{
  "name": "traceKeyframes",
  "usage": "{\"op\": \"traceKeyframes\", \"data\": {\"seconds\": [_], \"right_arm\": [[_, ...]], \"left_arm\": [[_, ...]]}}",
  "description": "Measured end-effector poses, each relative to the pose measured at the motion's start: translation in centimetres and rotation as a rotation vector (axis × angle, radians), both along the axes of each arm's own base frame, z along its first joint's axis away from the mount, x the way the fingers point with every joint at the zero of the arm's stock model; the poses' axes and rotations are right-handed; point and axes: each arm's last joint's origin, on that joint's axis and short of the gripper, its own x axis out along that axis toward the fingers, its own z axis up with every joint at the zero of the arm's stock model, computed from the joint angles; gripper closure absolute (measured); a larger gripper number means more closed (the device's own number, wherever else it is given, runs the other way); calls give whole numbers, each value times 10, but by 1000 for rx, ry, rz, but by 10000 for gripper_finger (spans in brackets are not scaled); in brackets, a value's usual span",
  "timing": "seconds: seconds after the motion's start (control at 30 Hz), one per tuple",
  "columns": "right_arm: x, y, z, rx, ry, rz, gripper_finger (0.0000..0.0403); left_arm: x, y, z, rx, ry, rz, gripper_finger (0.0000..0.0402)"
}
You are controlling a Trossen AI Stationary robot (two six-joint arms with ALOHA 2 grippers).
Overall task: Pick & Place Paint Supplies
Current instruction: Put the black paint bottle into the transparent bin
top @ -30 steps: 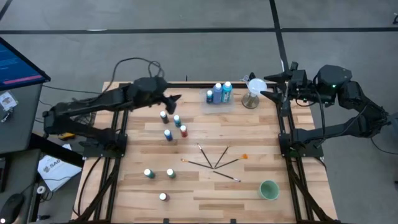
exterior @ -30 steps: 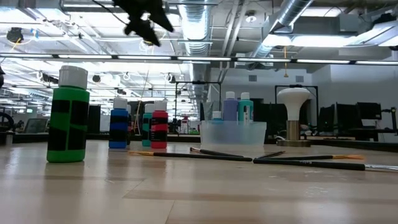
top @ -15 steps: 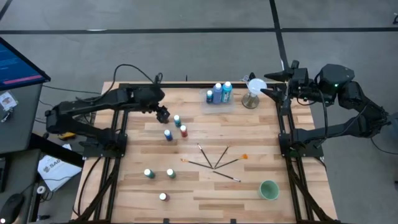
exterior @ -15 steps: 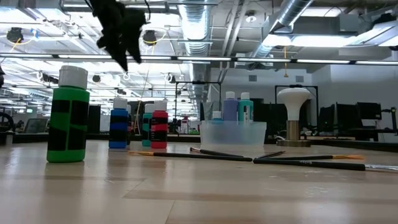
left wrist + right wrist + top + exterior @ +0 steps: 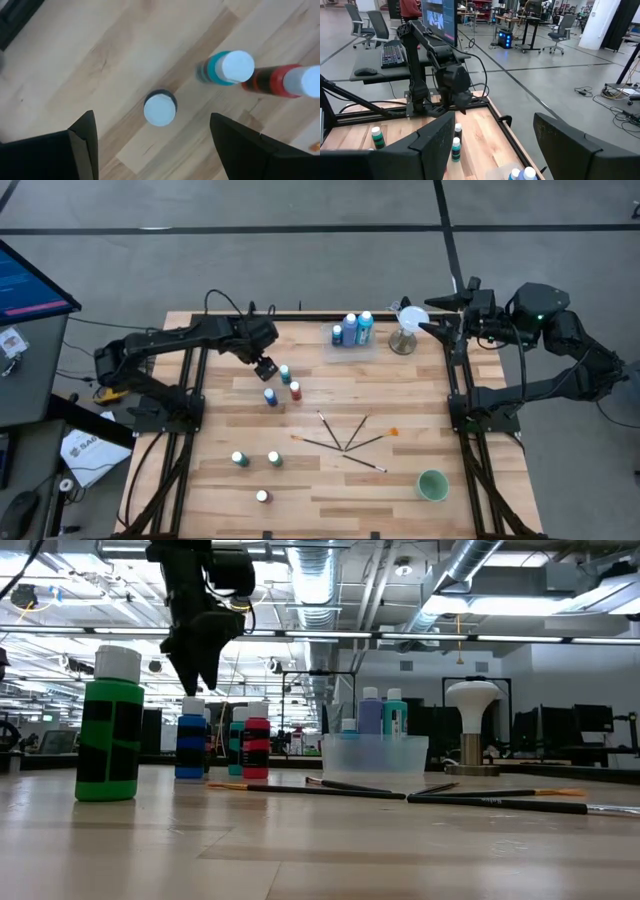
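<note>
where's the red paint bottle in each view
High view: red bottle, left of table centre, at the right of a small cluster.
Low view: left of centre.
Left wrist view: at the right edge.
Right wrist view: cannot be made out.
Shared landmark: the teal bottle right beside it.

Bare wood around blue bottle (image 5: 160, 108); teal bottle (image 5: 230, 67) and red bottle (image 5: 282, 81) close alongside.

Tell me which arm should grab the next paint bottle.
Left. The left gripper hangs open right over a dark bottle in the cluster, while the right gripper waits at the table's far right edge.
</note>
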Motion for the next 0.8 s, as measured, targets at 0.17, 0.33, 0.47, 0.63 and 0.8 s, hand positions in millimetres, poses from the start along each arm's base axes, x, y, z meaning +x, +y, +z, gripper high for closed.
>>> {"op": "traceKeyframes", "data": {"seconds": [0.17,0.33,0.47,0.63,0.8], "right_arm": [[0,0,0,0,0,0,137],[0,0,0,0,0,0,137],[0,0,0,0,0,0,137],[0,0,0,0,0,0,137],[0,0,0,0,1,0,137]], "left_arm": [[2,1,-4,10,27,-25,147],[1,3,-4,53,55,-33,147],[0,6,-4,49,58,-48,147],[3,8,-10,25,69,-70,147],[11,10,-23,-32,102,-111,147]]}}
